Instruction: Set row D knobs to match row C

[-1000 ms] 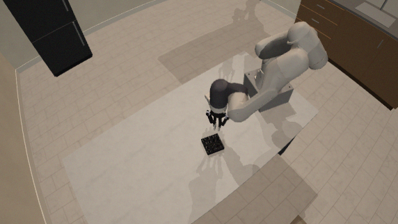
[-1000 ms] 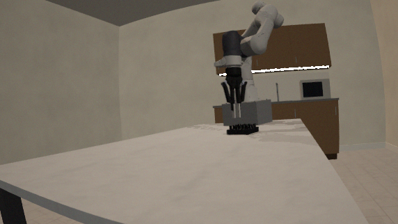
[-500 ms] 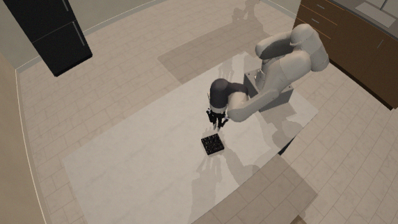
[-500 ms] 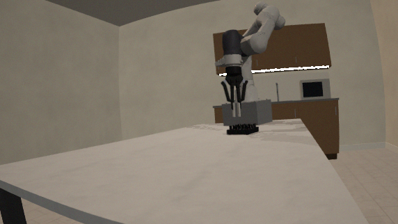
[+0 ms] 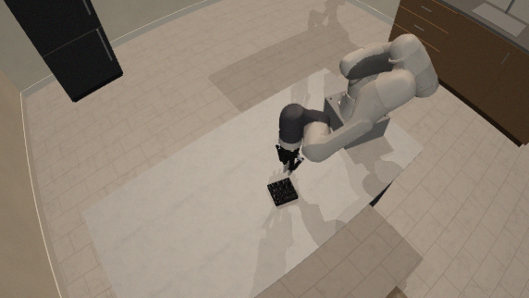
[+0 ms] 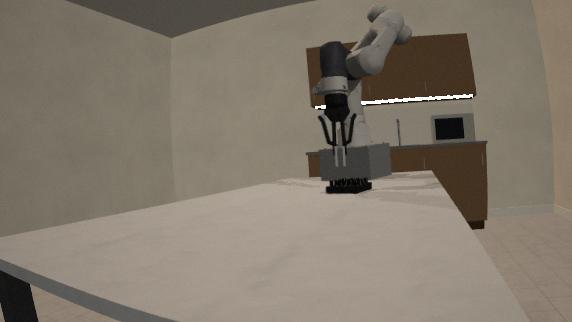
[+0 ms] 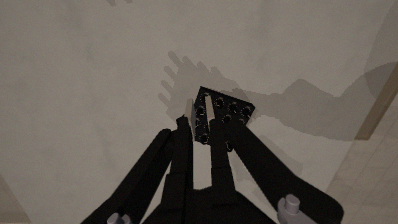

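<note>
Kitchen w/ pale desk [image 6: 300, 240]; knob box [image 5: 282, 192] sits on it near the arm's base, on its feet by the look of it; jaws [image 6: 340, 159] hang above the box, apart from it, narrowed to a slim gap w/ nothing between; wrist view shows box [image 7: 220, 117] beyond the fingertips. Knobs too small to read marks. Judgement: box rigid, light, prob. slides if pushed sideways; knobs small, hard, maybe slick; pinch one row D knob across its sides, straight down, w/o brushing neighbours.
</note>
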### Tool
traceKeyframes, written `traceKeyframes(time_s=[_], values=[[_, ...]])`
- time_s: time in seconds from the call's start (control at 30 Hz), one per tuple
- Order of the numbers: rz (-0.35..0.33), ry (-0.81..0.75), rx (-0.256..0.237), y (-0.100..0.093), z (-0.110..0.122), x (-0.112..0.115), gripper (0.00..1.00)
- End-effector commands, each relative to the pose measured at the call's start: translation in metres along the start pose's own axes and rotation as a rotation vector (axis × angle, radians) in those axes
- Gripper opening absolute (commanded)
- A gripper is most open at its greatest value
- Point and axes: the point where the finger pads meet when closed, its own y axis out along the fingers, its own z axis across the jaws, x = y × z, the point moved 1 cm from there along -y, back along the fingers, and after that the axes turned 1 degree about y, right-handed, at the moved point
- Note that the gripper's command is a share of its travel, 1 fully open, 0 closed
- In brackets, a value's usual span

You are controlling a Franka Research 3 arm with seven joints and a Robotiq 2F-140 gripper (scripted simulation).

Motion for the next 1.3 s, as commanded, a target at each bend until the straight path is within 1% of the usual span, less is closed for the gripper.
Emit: traceKeyframes(time_s=[0.0, 0.37, 0.43, 0.57, 1.27], values=[[0.003, 0.156, 0.003, -0.0017, 0.0031, 0.0019, 0.12], [-0.009, 0.319, 0.007, -0.0062, 0.0052, 0.006, 0.12], [-0.009, 0.319, 0.007, -0.0062, 0.0052, 0.006, 0.12], [-0.015, 0.396, 0.01, -0.0085, 0.0064, 0.0081, 0.12], [-0.016, 0.4, 0.01, -0.0086, 0.0065, 0.0082, 0.12]])
